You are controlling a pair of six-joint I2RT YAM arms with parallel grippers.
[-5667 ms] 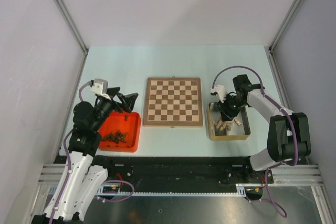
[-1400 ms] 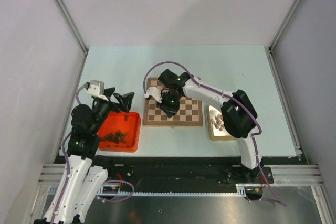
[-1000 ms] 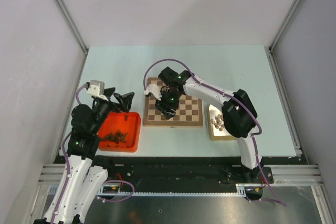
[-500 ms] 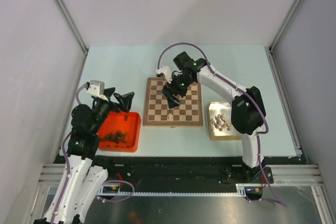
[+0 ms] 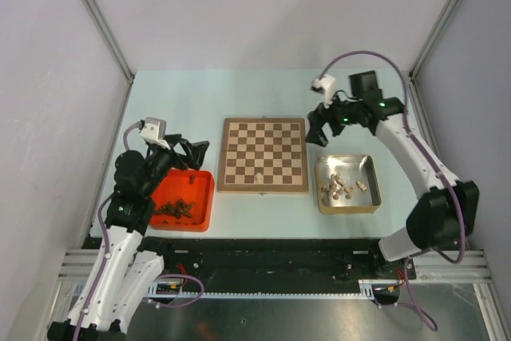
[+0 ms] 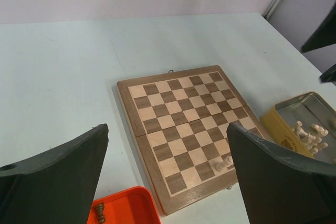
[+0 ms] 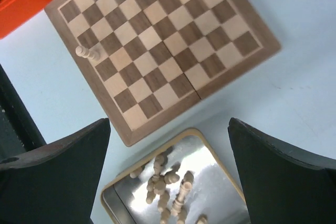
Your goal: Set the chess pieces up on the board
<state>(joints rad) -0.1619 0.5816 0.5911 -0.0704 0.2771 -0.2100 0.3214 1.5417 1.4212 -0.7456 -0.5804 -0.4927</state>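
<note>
Top external view, from the left: the left gripper [image 5: 194,154] hangs over the far edge of a shallow red tray [image 5: 204,191], its dark, wedge-shaped fingers [image 6: 58,177] spread wide with nothing between them. Small dark brown chessmen [image 5: 176,209] lie heaped in the tray. Just right of it lies the board [image 5: 263,149], flat and square, tan and brown checks inside a plain wooden rim. One pale beige piece [image 5: 259,176] stands on it, in the row nearest the arms, about midway along (all other squares are bare). Beyond the board's far right corner the right gripper [image 5: 318,129] hovers, fingers [image 7: 58,156] likewise apart and empty. Near it sits a shiny gold tin [image 5: 349,210] holding the remaining pale chess pieces [image 5: 339,189], all toppled.
</note>
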